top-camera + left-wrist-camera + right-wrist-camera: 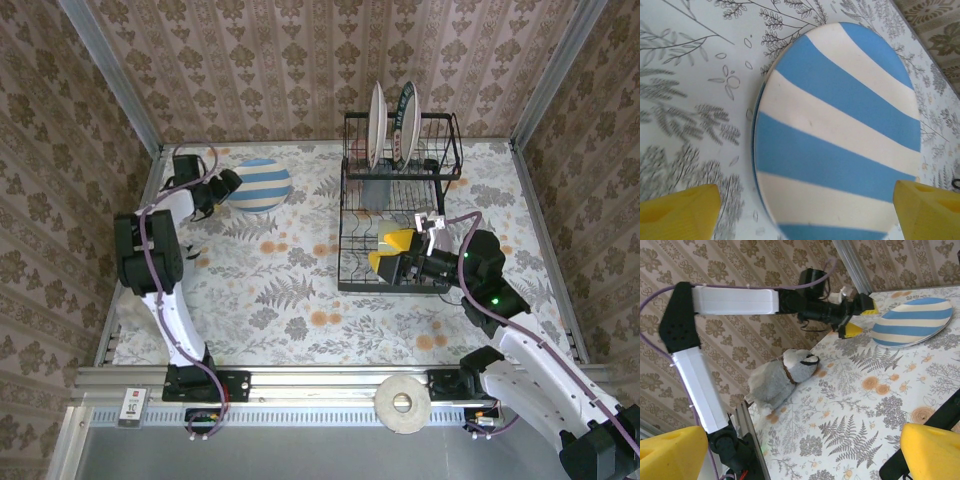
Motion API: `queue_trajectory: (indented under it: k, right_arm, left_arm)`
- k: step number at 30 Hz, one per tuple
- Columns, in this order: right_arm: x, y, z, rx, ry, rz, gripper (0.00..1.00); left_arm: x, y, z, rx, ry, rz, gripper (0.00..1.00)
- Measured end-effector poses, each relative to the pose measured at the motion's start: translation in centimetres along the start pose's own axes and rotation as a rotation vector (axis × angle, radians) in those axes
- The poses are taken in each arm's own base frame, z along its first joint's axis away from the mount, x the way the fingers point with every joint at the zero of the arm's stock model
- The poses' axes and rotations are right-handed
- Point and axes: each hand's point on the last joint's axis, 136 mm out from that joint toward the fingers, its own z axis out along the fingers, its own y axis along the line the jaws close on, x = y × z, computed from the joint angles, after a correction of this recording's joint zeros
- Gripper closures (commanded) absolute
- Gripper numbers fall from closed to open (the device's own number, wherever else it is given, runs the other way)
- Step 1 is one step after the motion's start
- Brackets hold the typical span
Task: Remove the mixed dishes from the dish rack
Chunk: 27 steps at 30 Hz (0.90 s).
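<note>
Now, blue-striped plate (258, 186): flat on the surface (280, 290), unloaded.
Left jaws: wide, beside its rim.
Right jaws: wide, at dish rack (430, 170) for next dish.

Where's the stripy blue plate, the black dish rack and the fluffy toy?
Blue-striped plate (840, 167): left wrist view, on a blue stripe near the middle.
Dish rack (350, 250): top external view, on the left side of its lower tier.
Fluffy toy (782, 380): right wrist view, on its grey body.
</note>
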Motion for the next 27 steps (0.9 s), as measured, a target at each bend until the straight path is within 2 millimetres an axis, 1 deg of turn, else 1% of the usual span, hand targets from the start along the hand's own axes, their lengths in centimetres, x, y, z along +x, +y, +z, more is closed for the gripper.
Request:
queue_trajectory:
  k: [3,6,7,9,12,13,15,20,23,27]
  right_arm:
    - [0.0,-0.1,0.0,0.008,-0.001,-0.001,0.00]
    - [0.1,-0.2,0.0,0.011,0.000,0.001,0.00]
    - [0.1,-0.2,0.0,0.012,0.001,0.000,0.00]
    - [0.2,-0.3,0.0,0.015,0.005,0.001,0.00]
    - [0.3,-0.2,-0.1,0.016,0.009,0.003,0.00]
    - [0.3,-0.2,-0.1,0.016,0.008,0.000,0.00]
    - [0.1,0.0,-0.3,0.017,-0.001,-0.015,0.00]
    - [-0.1,-0.1,-0.4,0.029,-0.013,-0.032,0.00]
    - [-0.1,-0.4,-0.4,0.047,-0.013,-0.030,0.00]
    - [-0.4,-1.0,-0.6,0.099,-0.021,-0.027,0.00]
  left_arm:
    - [-0.6,-2.1,-3.6,0.027,-0.055,0.025,0.05]
    - [-1.5,-5.8,-8.2,0.098,-0.136,0.074,0.01]
    - [-1.7,-7.3,-10.0,0.131,-0.167,0.095,0.00]
    - [-1.4,-9.4,-12.9,0.185,-0.208,0.129,0.00]
    - [0.1,-12.1,-17.4,0.266,-0.255,0.187,0.00]
    - [0.7,-12.6,-18.5,0.288,-0.263,0.204,0.00]
    - [2.4,-13.5,-20.9,0.338,-0.273,0.245,0.00]
    - [5.6,-14.3,-25.2,0.437,-0.296,0.315,0.00]
    - [8.3,-14.3,-27.0,0.499,-0.288,0.362,0.00]
    - [11.8,-14.6,-28.7,0.593,-0.259,0.439,0.00]
